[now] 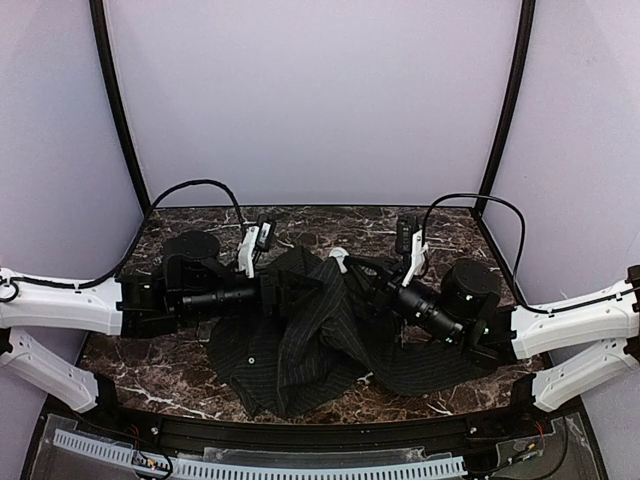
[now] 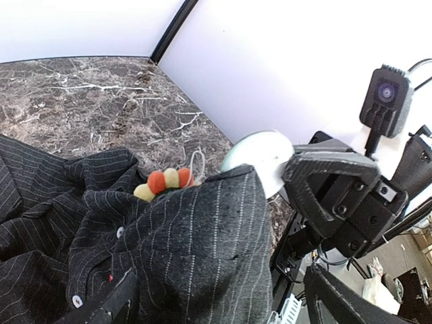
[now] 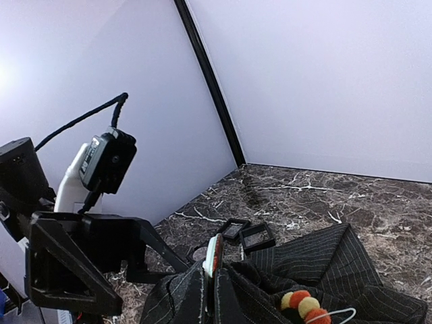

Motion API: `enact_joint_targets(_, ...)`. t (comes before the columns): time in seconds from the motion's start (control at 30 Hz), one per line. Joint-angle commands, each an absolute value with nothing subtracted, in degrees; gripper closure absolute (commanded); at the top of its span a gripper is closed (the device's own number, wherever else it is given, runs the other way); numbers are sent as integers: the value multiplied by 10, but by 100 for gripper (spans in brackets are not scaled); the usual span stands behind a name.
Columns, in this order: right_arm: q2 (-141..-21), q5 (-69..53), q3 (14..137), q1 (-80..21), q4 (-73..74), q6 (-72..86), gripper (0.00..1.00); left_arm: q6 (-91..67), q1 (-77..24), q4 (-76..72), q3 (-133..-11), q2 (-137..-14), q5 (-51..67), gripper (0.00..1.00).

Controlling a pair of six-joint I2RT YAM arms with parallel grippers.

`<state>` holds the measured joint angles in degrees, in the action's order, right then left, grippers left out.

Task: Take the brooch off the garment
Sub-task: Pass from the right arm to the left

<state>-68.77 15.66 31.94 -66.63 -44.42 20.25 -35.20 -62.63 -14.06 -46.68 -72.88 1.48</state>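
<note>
**Arm pose.** Both of my arms reach inward from the sides and lie low, almost level, over the dark brown marble-patterned tabletop (image 2: 88, 94). Their ends meet near the middle, above the far part of the crumpled black pinstriped cloth garment (image 1: 300, 350).

**Left pincer** (image 2: 226, 277). Released. Its two fingers stand wide apart, one on each side of a raised fold of the garment. Neither finger presses on the fold.

**Right pincer** (image 3: 210, 273). Clenched on the small round brooch (image 3: 214, 254). Its two fingers pinch the brooch edge-on.
- Seen from my right wrist, the brooch is a thin disc showing red and white along its rim.
- Seen from my left wrist, it shows a pale round face rising just behind the top of the raised fold.
- The fold hides its lower part, so I cannot tell whether it is attached to the cloth.

**Count.**
- Arms: two. Pincers: two.
- Garment: one. Two small white buttons (image 2: 119, 231) show on it in the left wrist view.
- Brooch: one, in the right pincer.
- Short row of round yellow and orange beads (image 2: 165, 181): one. It has a thin white loop beside it. It lies on the garment near the brooch and apart from it.
- Small square black boxes (image 3: 246, 233): two. They lie side by side on the bare marble beyond the garment, touching or nearly so.
</note>
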Motion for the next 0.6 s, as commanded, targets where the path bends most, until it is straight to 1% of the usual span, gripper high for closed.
enact_joint_targets(0.0, -678, 132, 319, -671, -493, 213, 100, -356, -623, -153, -492, -753, 40, 14)
enact_joint_targets(0.13, -681, 124, 319, -671, -498, 219, 100, -358, -623, -173, -504, -776, 72, 17)
enact_joint_targets(0.23, -682, 118, 317, -671, -506, 226, 100, -361, -623, -186, -506, -787, 80, 26)
enact_joint_targets(0.27, -684, 116, 317, -671, -507, 228, 100, -361, -623, -189, -507, -789, 82, 33)
enact_joint_targets(0.3, -684, 115, 317, -671, -506, 230, 100, -361, -623, -192, -508, -793, 85, 37)
enact_joint_targets(0.33, -685, 115, 318, -671, -504, 233, 100, -361, -623, -197, -508, -796, 88, 46)
enact_joint_targets(0.37, -685, 116, 318, -671, -500, 237, 100, -361, -623, -199, -508, -798, 90, 52)
enact_joint_targets(0.4, -685, 116, 319, -671, -493, 240, 100, -361, -623, -201, -507, -800, 91, 63)
enact_joint_targets(0.43, -683, 118, 320, -671, -481, 244, 100, -359, -623, -200, -506, -801, 89, 69)
enact_joint_targets(0.47, -680, 119, 321, -671, -467, 250, 100, -355, -623, -194, -505, -800, 84, 81)
enact_joint_targets(0.5, -676, 120, 323, -671, -451, 255, 99, -353, -622, -191, -502, -799, 81, 85)
enact_joint_targets(0.53, -670, 120, 322, -671, -427, 263, 92, -348, -621, -183, -501, -795, 73, 93)
enact_joint_targets(0.57, -663, 122, 321, -671, -404, 273, 83, -344, -620, -180, -497, -792, 67, 96)
